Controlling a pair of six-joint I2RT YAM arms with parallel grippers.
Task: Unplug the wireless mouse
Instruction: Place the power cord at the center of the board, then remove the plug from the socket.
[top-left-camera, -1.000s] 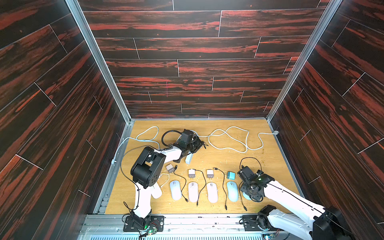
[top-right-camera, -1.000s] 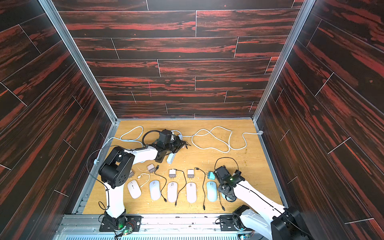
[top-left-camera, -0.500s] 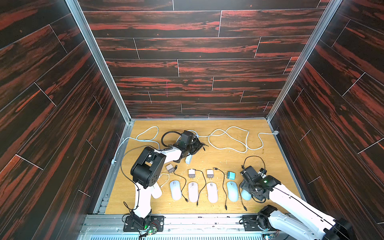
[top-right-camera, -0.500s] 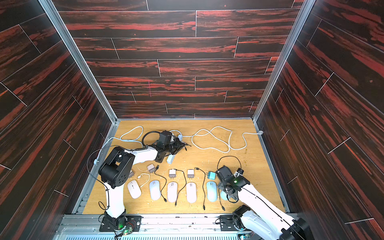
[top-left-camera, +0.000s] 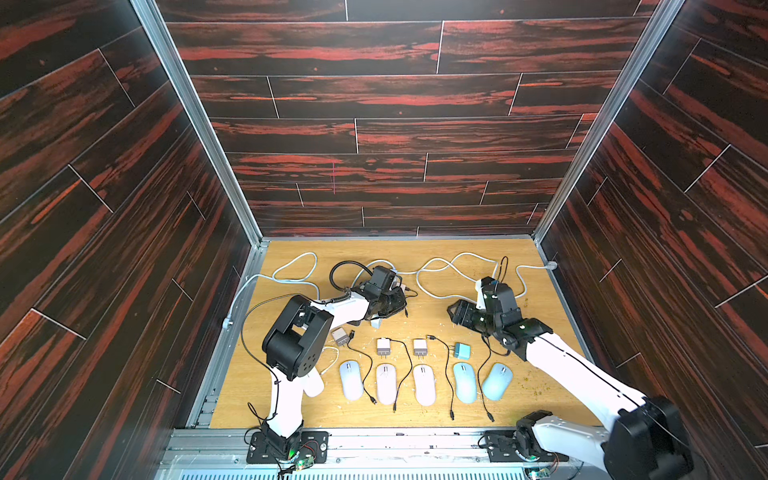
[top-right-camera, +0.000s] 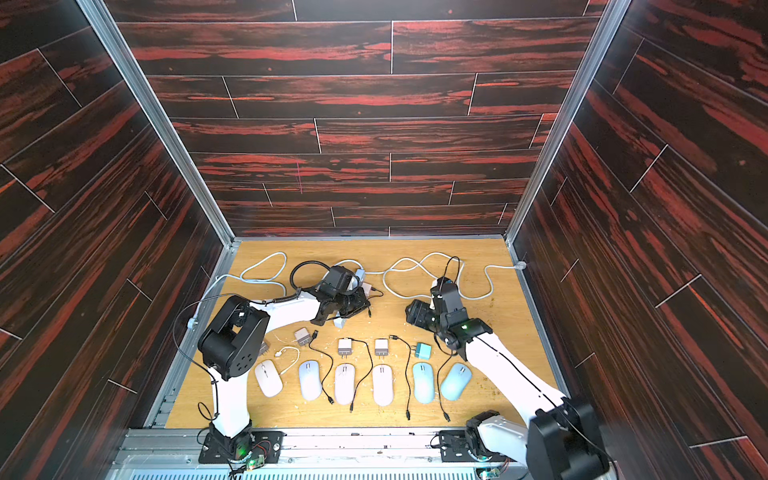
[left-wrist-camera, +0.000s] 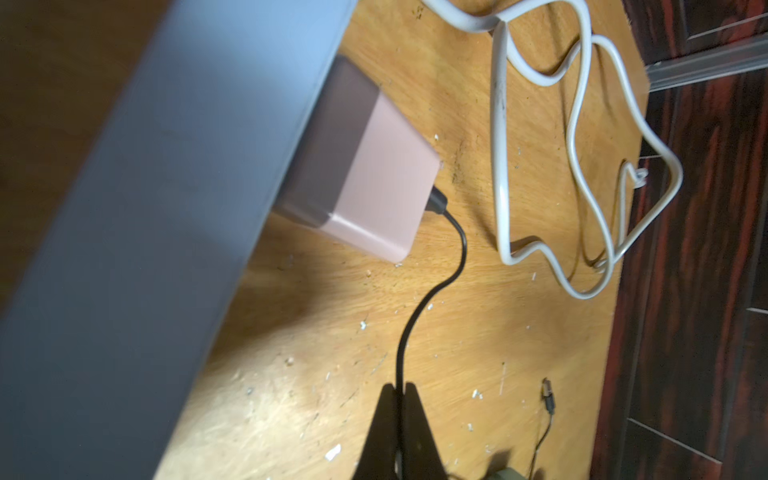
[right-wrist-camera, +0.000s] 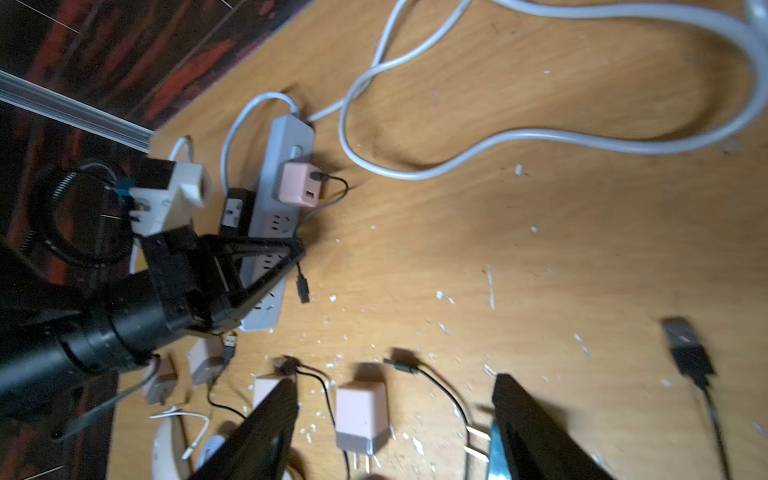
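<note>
Pinching the black cable (left-wrist-camera: 432, 291), the left gripper (left-wrist-camera: 398, 399) is shut on it beside the strip (left-wrist-camera: 166, 208), which runs near-to-far. The pink charger (left-wrist-camera: 374, 187) juts right from the strip. The right gripper (right-wrist-camera: 395, 382) (the nearer one) gapes empty, right of the charger. Mice (top-left-camera: 424, 384) line the near edge. No legible writing.

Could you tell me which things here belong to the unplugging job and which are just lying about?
In the job: left gripper, shut on the black cable; pink charger that it runs into; power strip holding that charger.
Lying about: row of six mice; loose chargers; white cord.
</note>
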